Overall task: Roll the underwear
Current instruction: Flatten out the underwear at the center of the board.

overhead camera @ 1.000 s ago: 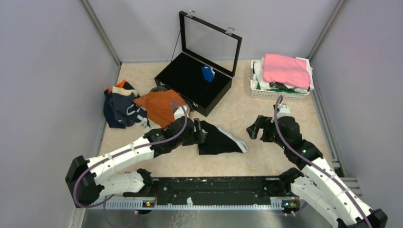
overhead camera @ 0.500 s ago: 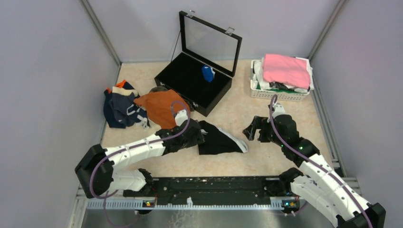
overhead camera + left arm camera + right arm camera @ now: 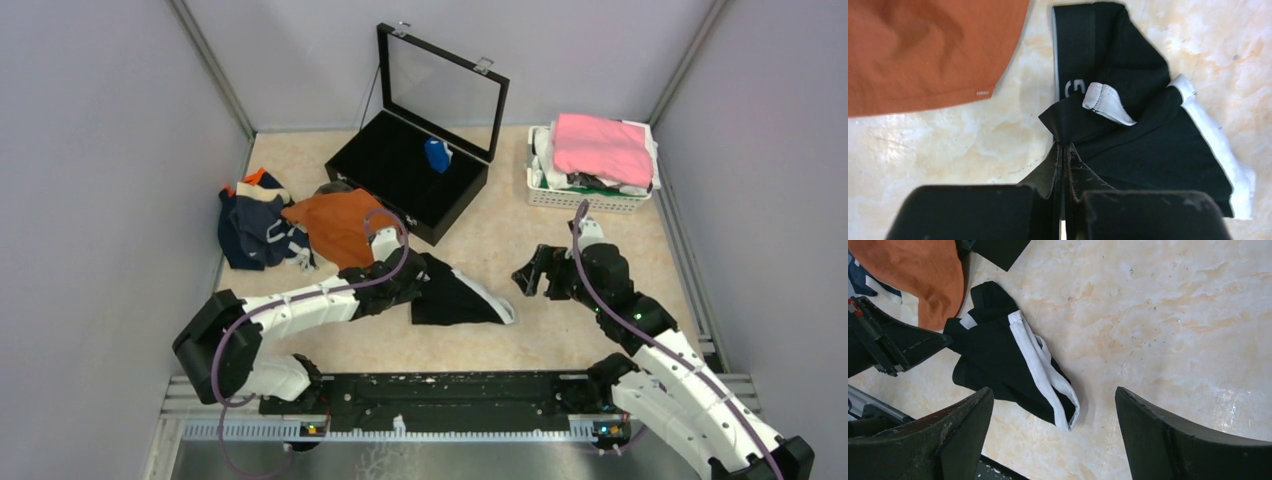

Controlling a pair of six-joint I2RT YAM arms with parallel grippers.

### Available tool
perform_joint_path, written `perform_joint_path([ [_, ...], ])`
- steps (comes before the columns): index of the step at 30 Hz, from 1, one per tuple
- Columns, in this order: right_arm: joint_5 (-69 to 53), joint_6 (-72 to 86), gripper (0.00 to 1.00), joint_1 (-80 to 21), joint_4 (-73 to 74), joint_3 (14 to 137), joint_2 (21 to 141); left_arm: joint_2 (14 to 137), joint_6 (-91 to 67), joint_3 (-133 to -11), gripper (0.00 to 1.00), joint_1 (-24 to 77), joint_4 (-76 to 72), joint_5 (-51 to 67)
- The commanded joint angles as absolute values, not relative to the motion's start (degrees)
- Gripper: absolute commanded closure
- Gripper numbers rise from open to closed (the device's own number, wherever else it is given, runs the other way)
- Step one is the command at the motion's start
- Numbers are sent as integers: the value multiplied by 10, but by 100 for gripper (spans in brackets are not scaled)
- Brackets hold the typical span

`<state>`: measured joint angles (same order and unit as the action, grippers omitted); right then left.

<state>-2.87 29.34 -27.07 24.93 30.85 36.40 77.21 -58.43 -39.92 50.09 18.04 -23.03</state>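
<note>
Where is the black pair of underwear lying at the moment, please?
The black underwear lies mid-table in the top view, right of the rust-orange pair, its left edge pinched by the left hand; the right hand is open to its right.

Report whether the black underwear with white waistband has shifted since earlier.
Yes: the black underwear slid slightly left, away from the white plastic basket, pinched by the left gripper.

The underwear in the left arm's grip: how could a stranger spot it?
Find the open black case with a glass lid at the back of the table. In front of it lie black fabric boxer briefs, pinched by the left gripper. Unlike the rust-orange garment beside them, they are black with a white waistband.
</note>
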Motion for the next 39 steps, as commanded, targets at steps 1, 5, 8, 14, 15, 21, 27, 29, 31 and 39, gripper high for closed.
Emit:
perform_joint_path([
  [1, -14, 285, 10, -266, 248, 321, 340, 758, -500, -461, 100, 496, 166, -263],
  [5, -3, 284, 10, -266, 259, 324, 321, 713, -398, -508, 100, 496, 157, -249],
  [8, 22, 284, 10, -266, 265, 326, 307, 680, -303, -542, 100, 496, 125, -192],
  [14, 51, 289, 10, -266, 271, 331, 284, 710, -164, -656, 100, 502, 128, -11],
  [15, 59, 291, 10, -266, 273, 332, 278, 726, -152, -682, 100, 508, 138, 29],
  [21, 115, 311, 10, -266, 287, 331, 230, 786, -134, -783, 100, 546, 157, 131],
  [27, 156, 320, 10, -266, 302, 332, 202, 734, -135, -747, 100, 548, 139, 103],
  [29, 159, 321, 10, -266, 303, 329, 200, 708, -142, -706, 100, 544, 148, 58],
  [31, 158, 323, 10, -266, 302, 325, 202, 675, -157, -662, 100, 538, 146, 49],
  [39, 157, 322, 10, -266, 296, 340, 189, 685, -188, -691, 100, 535, 164, 47],
])
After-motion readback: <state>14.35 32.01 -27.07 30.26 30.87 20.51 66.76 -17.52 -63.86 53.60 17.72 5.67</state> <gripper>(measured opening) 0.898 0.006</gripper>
